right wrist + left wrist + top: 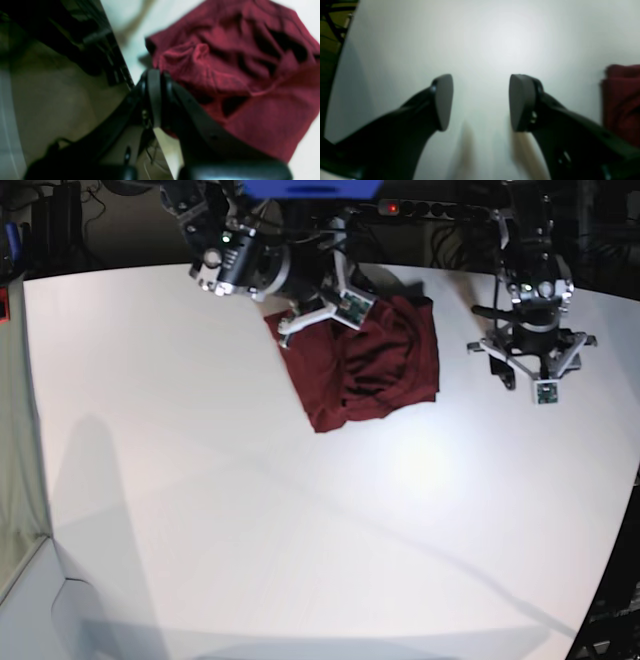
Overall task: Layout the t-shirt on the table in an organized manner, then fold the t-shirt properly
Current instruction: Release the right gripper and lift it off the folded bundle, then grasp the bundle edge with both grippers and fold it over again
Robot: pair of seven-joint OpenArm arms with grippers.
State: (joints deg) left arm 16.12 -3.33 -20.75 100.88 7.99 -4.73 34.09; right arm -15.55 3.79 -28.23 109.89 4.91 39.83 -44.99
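We reach our right gripper (156, 100) high over the worktop (250, 530), jaws pinched shut on the t-shirt (237, 75) edge; our left gripper (480, 102) hovers half-open, shirt well aside.

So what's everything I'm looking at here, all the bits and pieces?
t-shirt: one, dark red, crumpled in a heap at the far middle of the table.
table: one, white with dark edges, fills most of the base view.
power strip: one, dark with a red light, behind the table's far edge.
right gripper: one, black, shut on the t-shirt's edge near the table's far edge.
left gripper: one, black with grey pads, open and empty over bare table, the t-shirt off to its side.
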